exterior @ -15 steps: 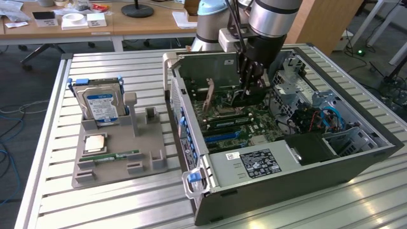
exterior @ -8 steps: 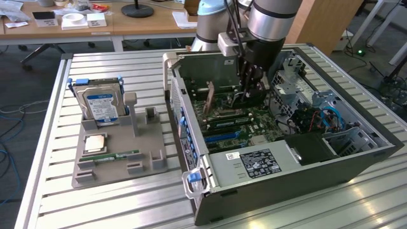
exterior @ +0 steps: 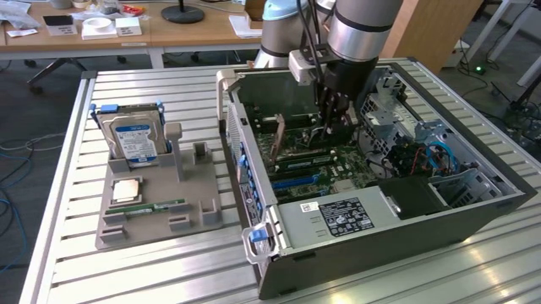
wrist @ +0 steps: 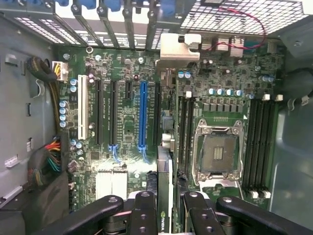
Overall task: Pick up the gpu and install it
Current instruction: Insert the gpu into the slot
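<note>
In the wrist view the gpu (wrist: pixel 164 161) shows edge-on as a thin dark card with a green logo near my fingers. Its silver end bracket (wrist: pixel 179 46) sits at the case's rear slot openings. My gripper (wrist: pixel 166 208) is shut on the card's upper edge, one black finger (wrist: pixel 144 213) on each side. The card stands upright over the motherboard (wrist: pixel 122 68), along the black slot beside the long blue slot (wrist: pixel 143 115). Whether it is seated in the slot I cannot tell. In the exterior view my gripper (exterior: pixel 335 130) reaches straight down into the open computer case (exterior: pixel 473 209).
A grey holder (exterior: pixel 161 212) on the exterior view's left carries a silver hard drive (exterior: pixel 135 140), a processor chip (exterior: pixel 127 189) and a memory stick (exterior: pixel 156 206). Inside the case are the empty processor socket (wrist: pixel 217 152), cable bundles (wrist: pixel 49 156) and the power supply (exterior: pixel 338 216).
</note>
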{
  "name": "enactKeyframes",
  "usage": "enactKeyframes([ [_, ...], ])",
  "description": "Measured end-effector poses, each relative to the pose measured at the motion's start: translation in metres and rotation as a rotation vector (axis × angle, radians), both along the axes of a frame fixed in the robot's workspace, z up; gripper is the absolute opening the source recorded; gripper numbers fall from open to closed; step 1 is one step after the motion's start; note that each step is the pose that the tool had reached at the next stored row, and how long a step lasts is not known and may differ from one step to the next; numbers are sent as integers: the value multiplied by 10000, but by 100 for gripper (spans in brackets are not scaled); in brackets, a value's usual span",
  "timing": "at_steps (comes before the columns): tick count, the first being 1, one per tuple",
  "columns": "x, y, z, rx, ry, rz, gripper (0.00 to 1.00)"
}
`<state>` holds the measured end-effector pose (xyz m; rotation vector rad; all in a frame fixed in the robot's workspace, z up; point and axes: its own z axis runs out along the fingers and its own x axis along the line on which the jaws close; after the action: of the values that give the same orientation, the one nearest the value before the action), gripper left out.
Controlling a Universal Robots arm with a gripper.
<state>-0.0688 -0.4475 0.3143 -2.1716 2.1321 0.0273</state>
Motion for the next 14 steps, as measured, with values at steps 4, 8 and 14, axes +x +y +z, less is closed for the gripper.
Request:
enactKeyframes([
  [4,-19,-51,-42,0,-55,18,26],
  [8,-30,-93,-68,0,-80,36,26],
  [14,-39,-113,-88,-6,-97,45,26],
])
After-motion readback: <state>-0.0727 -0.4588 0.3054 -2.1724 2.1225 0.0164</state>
